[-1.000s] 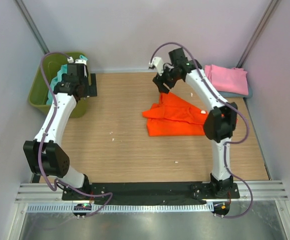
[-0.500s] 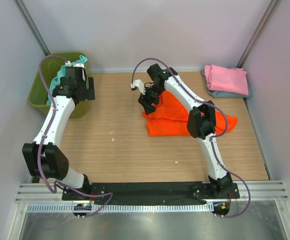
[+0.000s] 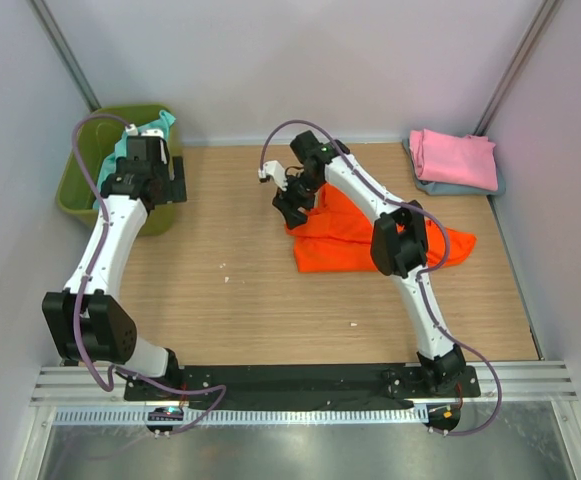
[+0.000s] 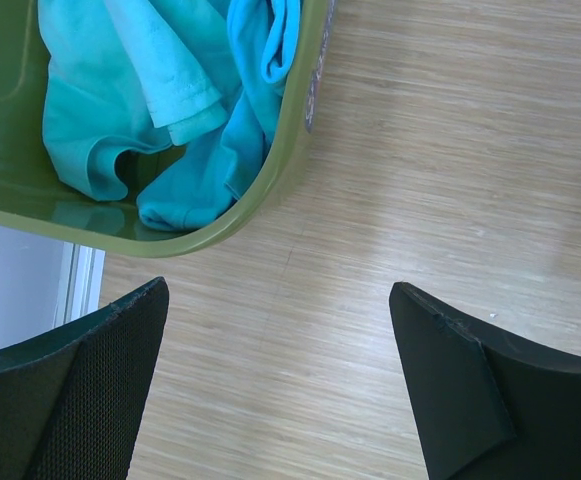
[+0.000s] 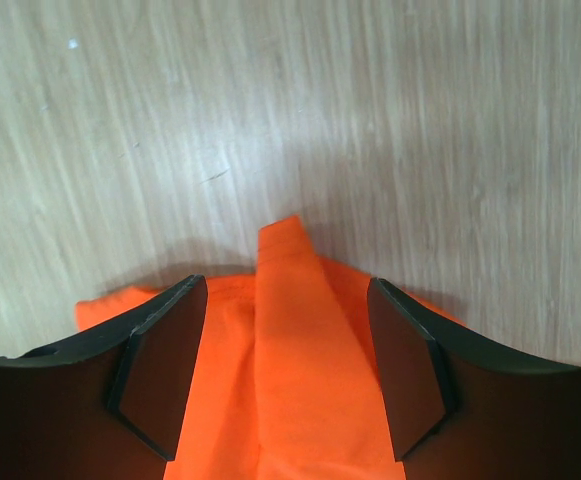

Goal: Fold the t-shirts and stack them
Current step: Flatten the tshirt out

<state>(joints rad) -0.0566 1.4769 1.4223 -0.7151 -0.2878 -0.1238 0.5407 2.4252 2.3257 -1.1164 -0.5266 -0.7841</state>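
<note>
- Black fingers of the right gripper [image 5: 285, 330] spread wide, gripping nothing, straddling a raised fold of the orange t-shirt [image 5: 290, 400].
- Swung left and nearer within the last second, from beyond the shirt's far edge to its left tip.
- Left gripper [image 4: 278, 320] also spread and empty, over the wooden table [image 4: 470, 150] beside the olive bin [image 4: 285, 150], barely shifted.
- Orange t-shirt rumpled mid-table.
- Teal t-shirts [image 4: 160, 90] heaped in the bin.
- Pink t-shirt [image 3: 457, 158] folded atop the grey-blue t-shirt [image 3: 450, 187], far right corner.
</note>
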